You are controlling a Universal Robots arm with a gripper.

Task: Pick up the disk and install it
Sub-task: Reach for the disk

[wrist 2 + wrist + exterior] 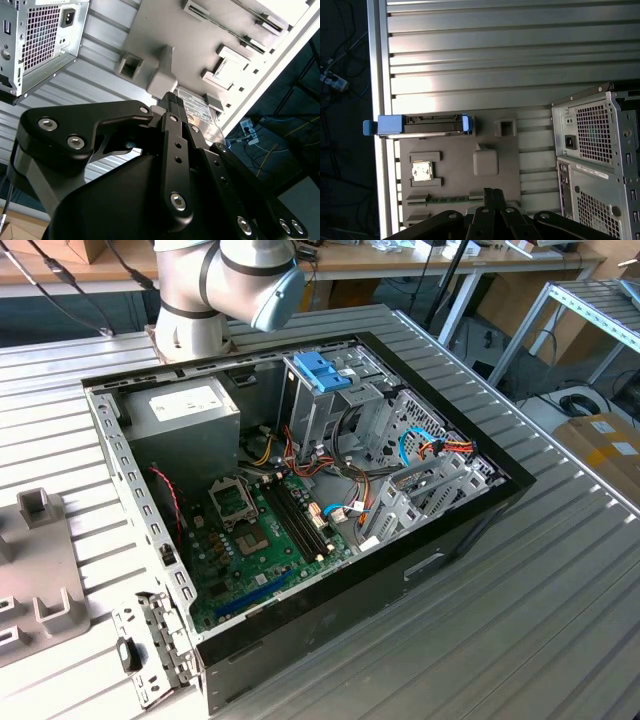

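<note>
On the slatted metal table (pixel 560 570), in the exterior view, the open computer case (pixel 330 610) has the robot arm (pixel 230 285) at its 12 o'clock and a grey fixture plate (pixel 40 585) at its 9 o'clock. In the first wrist view the disk (pixel 420 125) sits at that plate's corner by the table's edge, well apart from the gripper (pixel 493 194), whose fingers (pixel 488 201) are pressed together, empty.

Light is glancing off a ribbed metal bench (pixel 530 630). Behind it a wooden bench (pixel 400 257) is running along the back, while at the exterior view's right a metal rack (pixel 592 306) is standing over a cardboard box (pixel 605 445) and floor cables (pixel 577 400).
</note>
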